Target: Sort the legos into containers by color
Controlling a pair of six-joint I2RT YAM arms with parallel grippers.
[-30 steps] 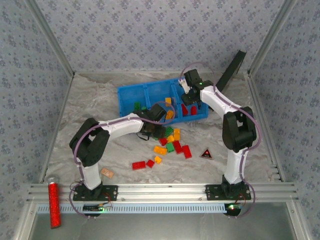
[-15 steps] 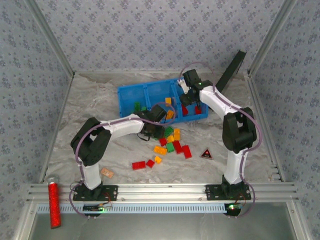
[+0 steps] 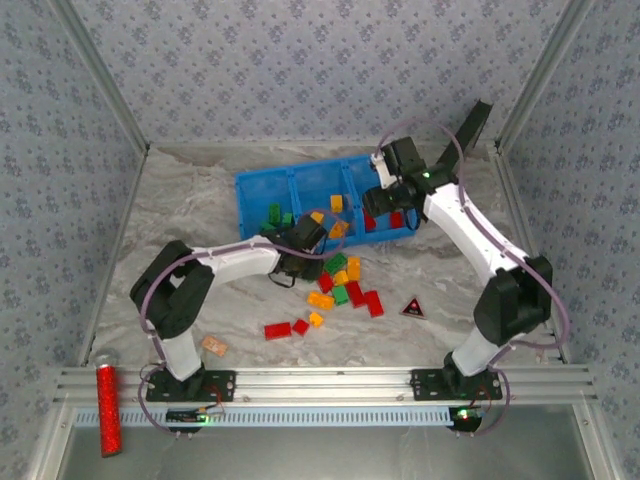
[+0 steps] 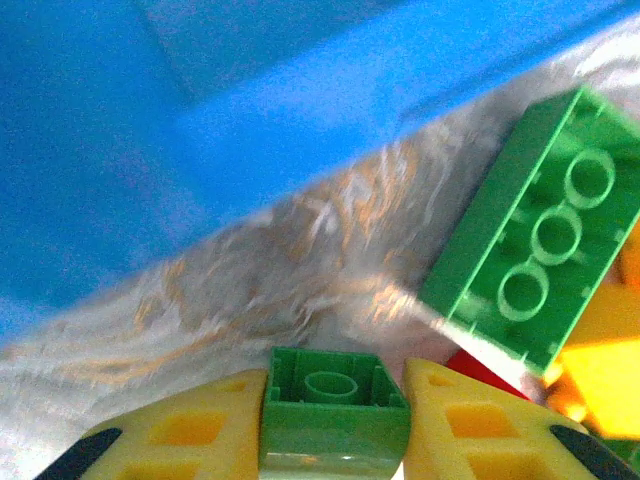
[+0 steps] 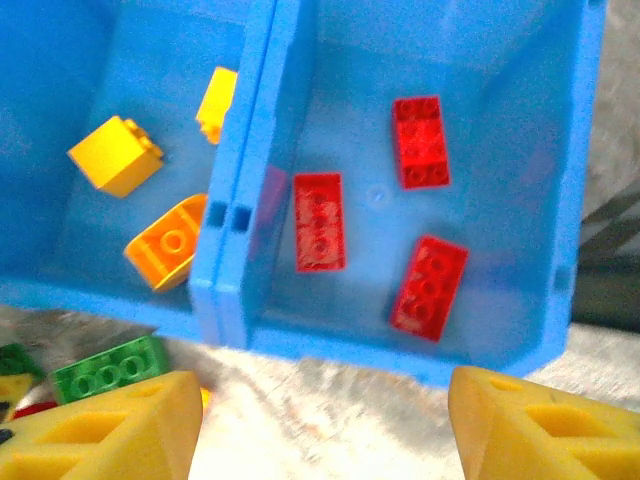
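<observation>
The left tool (image 4: 335, 400) pinches a small green brick (image 4: 335, 440) low over the surface (image 4: 250, 290), beside the loose legos (image 3: 345, 285), probably bound for the green compartment (image 3: 275, 215). Beyond, the right tool (image 5: 320, 420) hangs spread and empty over the red bricks (image 5: 420, 140) in the bin (image 5: 232, 215).

Glossy plastic legos (image 4: 335, 405) (studded), smooth blue plastic bin (image 5: 420, 350)

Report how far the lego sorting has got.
Done: three red bricks lie in the right compartment, yellow ones in the middle, green ones on the left. In hand: the left gripper is shut on a small green brick; the right gripper is open, empty. Left: the loose pile on the table.
</observation>
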